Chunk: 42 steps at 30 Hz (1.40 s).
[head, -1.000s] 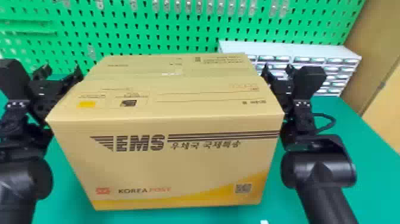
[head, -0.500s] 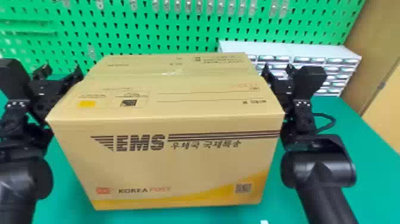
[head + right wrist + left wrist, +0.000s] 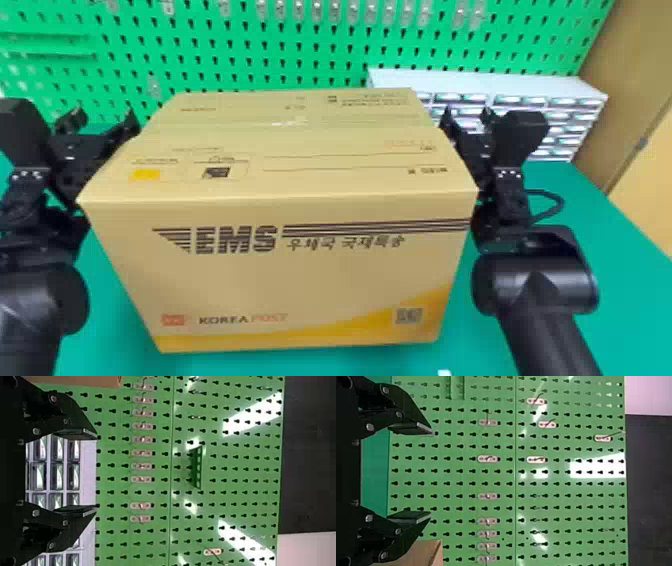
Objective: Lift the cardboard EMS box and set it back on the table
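EMS box (image 3: 310,280) between left tool (image 3: 430,473) and right tool (image 3: 96,470); both tools' fingers apart. Step: likely side-bracing for lift. Next: even, level inward pressure.

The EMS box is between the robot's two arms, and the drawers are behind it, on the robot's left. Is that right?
Not quite: the drawers are on the robot's right, as the head view shows. They are behind the box, and it is between the left arm and right arm.
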Motion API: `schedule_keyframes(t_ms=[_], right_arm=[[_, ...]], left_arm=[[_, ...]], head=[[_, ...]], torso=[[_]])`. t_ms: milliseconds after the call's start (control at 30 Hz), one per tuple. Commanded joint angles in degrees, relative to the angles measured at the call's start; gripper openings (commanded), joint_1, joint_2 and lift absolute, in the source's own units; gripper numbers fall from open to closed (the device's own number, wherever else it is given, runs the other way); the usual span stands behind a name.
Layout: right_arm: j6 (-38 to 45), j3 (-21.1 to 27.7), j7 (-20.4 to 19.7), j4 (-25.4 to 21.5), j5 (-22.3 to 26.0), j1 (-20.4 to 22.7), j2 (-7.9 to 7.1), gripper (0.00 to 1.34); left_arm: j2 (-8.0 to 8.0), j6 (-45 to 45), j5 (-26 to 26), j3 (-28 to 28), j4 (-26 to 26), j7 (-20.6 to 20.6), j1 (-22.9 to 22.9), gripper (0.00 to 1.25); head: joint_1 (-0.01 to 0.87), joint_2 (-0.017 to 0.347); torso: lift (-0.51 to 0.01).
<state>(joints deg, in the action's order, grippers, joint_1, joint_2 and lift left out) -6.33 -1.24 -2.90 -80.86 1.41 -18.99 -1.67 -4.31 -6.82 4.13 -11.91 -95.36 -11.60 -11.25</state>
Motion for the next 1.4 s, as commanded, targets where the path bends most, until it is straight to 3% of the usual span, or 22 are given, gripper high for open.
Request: schedule_keyframes(t_ms=[0,633,1367], right_arm=[[0.1,0.0,0.0,0.0,0.0,0.0,0.00,0.74],[0.6,0.4,0.0,0.4,-0.6,0.9,-0.09,0.74],[0.5,-0.1,0.1,5.7,1.1,5.9,-1.67,0.74]], left_arm=[[0.00,0.0,0.0,0.0,0.0,0.0,0.0,0.75],[0.00,-0.3,-0.9,0.0,0.4,0.1,0.4,0.75],[0.00,1.5,0.4,1.9,7.8,0.1,3.4,0.75]], head=[[0.678,-0.015],[0.678,-0.015],[0.678,-0.015]], torso=[[-0.092],[-0.092],[-0.092]])
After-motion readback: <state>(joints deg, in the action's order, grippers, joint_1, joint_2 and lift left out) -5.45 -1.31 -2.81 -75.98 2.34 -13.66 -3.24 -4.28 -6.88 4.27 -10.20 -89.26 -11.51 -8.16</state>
